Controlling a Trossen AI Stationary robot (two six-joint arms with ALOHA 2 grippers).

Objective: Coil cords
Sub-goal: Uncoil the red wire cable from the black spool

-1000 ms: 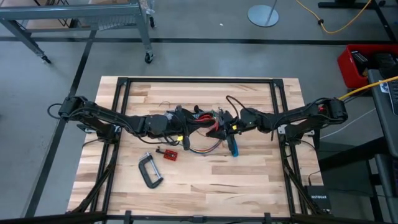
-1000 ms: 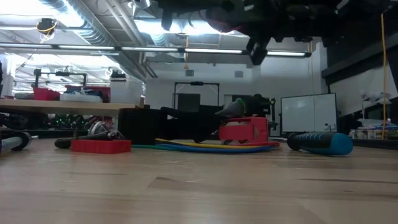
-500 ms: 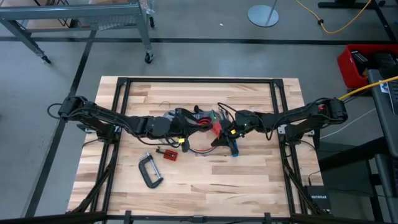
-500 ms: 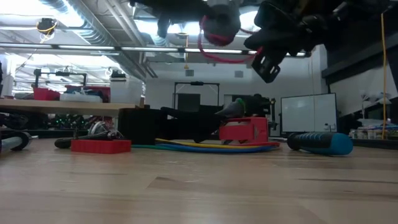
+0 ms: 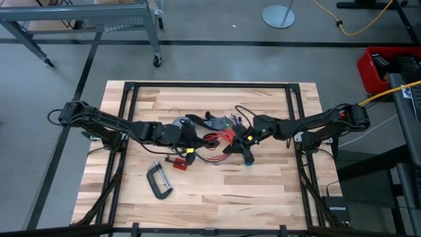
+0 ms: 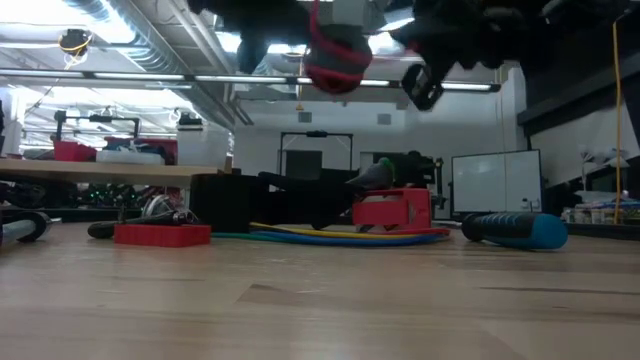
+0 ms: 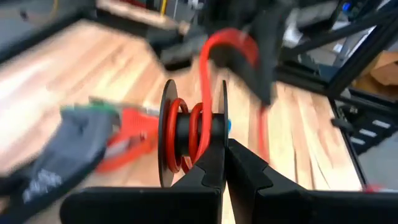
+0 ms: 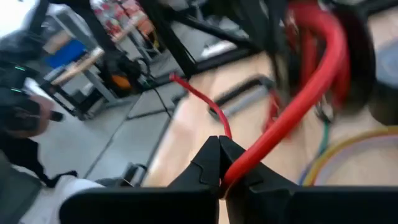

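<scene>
High view first: I have both arms reaching in toward the middle of the table, their tips close together over a tangle of wires. My left gripper is clamped on the rim of a small black spool, and the left wrist view shows several turns of a red cord wound round its core, with a loop of the same cord arching up past the spool. My right gripper has its fingers pressed together on that red cord, which runs from the fingertips across toward the spool in the right wrist view.

From the low view I see the spool with its red windings hanging in the air above the table, both arms dark above it. Down on the wood lies the multi-strand cord, flat, with yellow, blue and green strands showing, next to a red block. A blue-handled screwdriver lies near it, just under my right arm in the high view. A black C-clamp sits well apart toward the near-left part of the table, with a small red piece between it and the left gripper.
</scene>
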